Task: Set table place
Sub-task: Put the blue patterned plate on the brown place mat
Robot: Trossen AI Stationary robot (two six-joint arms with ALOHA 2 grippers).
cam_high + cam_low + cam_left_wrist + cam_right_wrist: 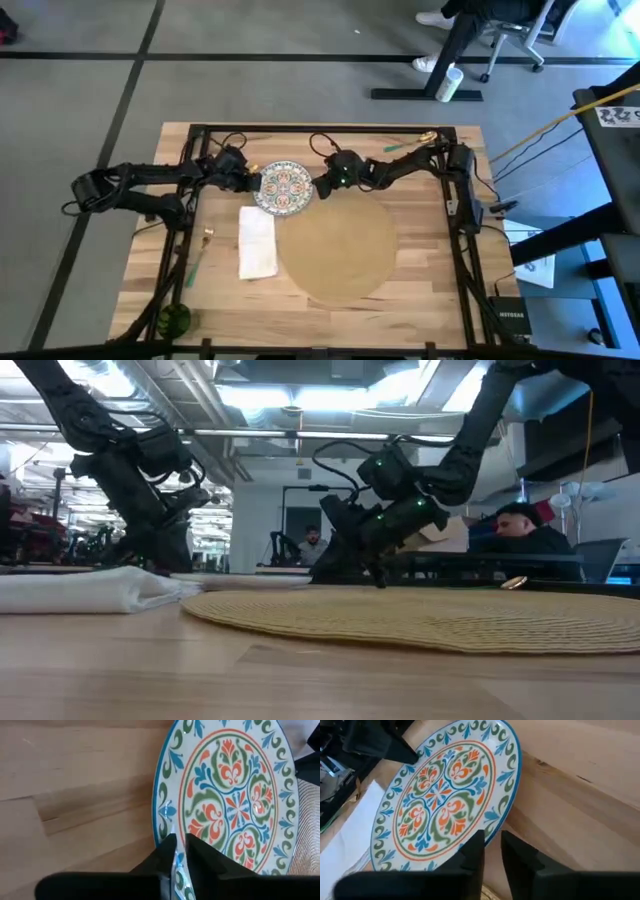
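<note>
The patterned plate (284,187) lies on the wooden table (420,290) at the far middle, its near right rim by the far edge of the round tan placemat (337,248). My left gripper (252,181) stands at the plate's left rim and is shut on it. My right gripper (322,185) stands at the plate's right rim, fingers a narrow gap apart with bare wood showing between them (492,852). In the low view the right gripper (380,575) hangs just above the table. My left gripper pinches the plate's left rim (172,837) between its two fingers, coming steeply down from the table's left. The plate lies flat. My right gripper has one fingertip (477,845) at the plate's right rim (492,827); whether it touches, I cannot tell.
A folded white napkin (257,242) lies left of the placemat. A fork (200,255) lies left of the napkin, a green round thing (173,320) sits at the near left corner, and a gold utensil (427,137) lies at the far right. People sit beyond the table.
</note>
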